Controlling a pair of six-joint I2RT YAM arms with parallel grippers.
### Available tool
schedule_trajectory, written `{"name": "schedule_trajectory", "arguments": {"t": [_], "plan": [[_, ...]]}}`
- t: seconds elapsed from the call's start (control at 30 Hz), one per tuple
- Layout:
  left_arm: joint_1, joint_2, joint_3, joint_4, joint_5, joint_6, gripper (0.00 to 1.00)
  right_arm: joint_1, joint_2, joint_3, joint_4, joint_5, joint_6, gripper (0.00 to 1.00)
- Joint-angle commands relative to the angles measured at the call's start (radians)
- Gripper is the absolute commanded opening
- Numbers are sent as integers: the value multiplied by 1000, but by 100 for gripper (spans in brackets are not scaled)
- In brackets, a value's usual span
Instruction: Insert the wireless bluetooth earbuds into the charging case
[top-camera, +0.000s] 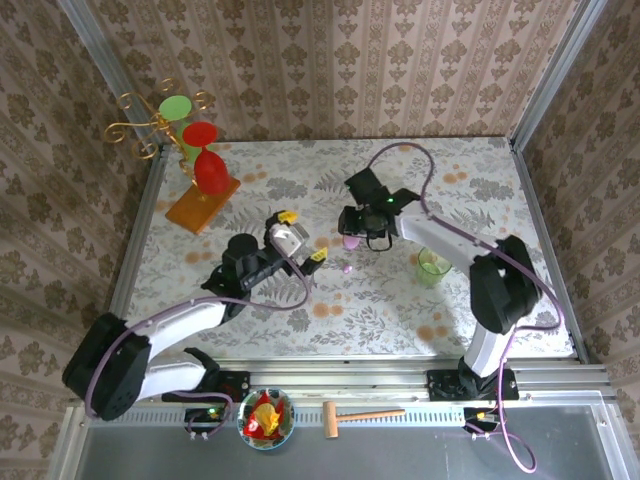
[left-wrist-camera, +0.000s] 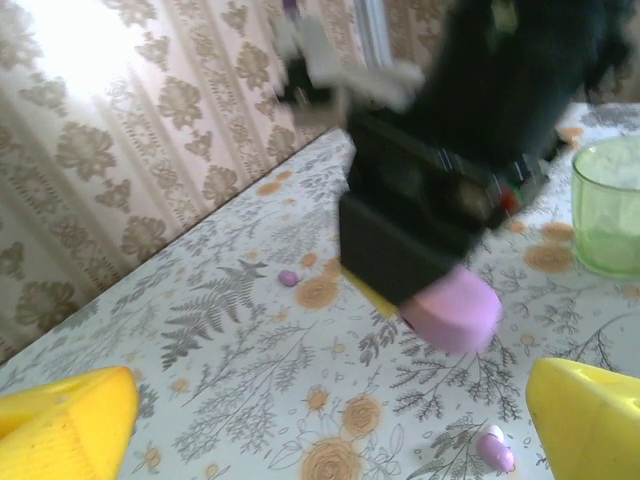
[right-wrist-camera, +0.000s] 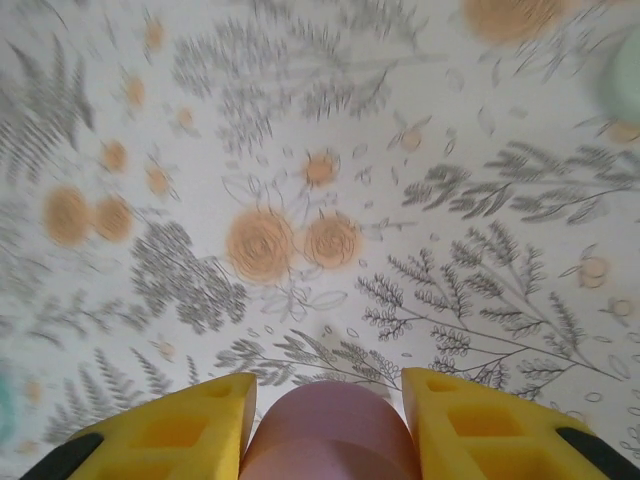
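Found case (left-wrist-camera: 455, 310) pinched in right gripper (right-wrist-camera: 327, 388), yellow fingers (right-wrist-camera: 180, 430) pressed to both its sides, seemingly lifted off table (top-camera: 480, 180). Judged lid shut: no seam or opening seen. Found left gripper (left-wrist-camera: 325, 400) spread wide, holding nothing, well above table and aimed at case. Spotted both buds loose on table: lilac bud (left-wrist-camera: 288, 277) beyond case in left wrist view, paler bud (left-wrist-camera: 495, 450) just ahead of left gripper's right finger, well apart from each other. Noted cup (left-wrist-camera: 612, 205) off to the side, near right arm.

Judged step as carrying case to a working spot; insertion not yet begun. Needed a level carry, with grip on rounded, smooth sides and liable to slip at a tilt. Called for bringing case to left gripper in the air, clear of cup, without brushing either bud or flicking one away. Called for a firm hold until left gripper grips case, then opening of lid. Could not tell height of case over table through the blur, so favoured a slow approach. Expected buds to be hard to pick: tiny, round, apt to roll under a careless finger.
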Motion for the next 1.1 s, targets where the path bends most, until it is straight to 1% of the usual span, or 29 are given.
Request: {"name": "schedule_trajectory", "arguments": {"t": [0.0,0.07,0.13,0.27,0.33,0.4,0.5,0.8,1.07], "plan": [[-56,94,3,191,-53,131,98,-17,-81,-47,82,-80,79,36],[-96,170,12,267,-91,186,95,-27,-119,-69,113,-106,115,36],[-114,231,27,323,-98,210,91,-32,-145,-87,133,-119,146,36],[-125,317,67,383,-93,209,78,-40,-187,-137,200,-147,218,36],[-124,352,84,408,-102,200,75,-42,-204,-163,244,-174,255,36],[-122,377,89,447,-114,185,71,-45,-211,-173,263,-192,278,35],[-119,393,104,462,-100,170,64,-45,-213,-176,270,-206,294,35],[-113,399,129,435,-80,157,52,-45,-195,-180,303,-242,324,36],[-107,405,131,433,-77,150,36,-45,-195,-175,303,-257,326,36]]}}
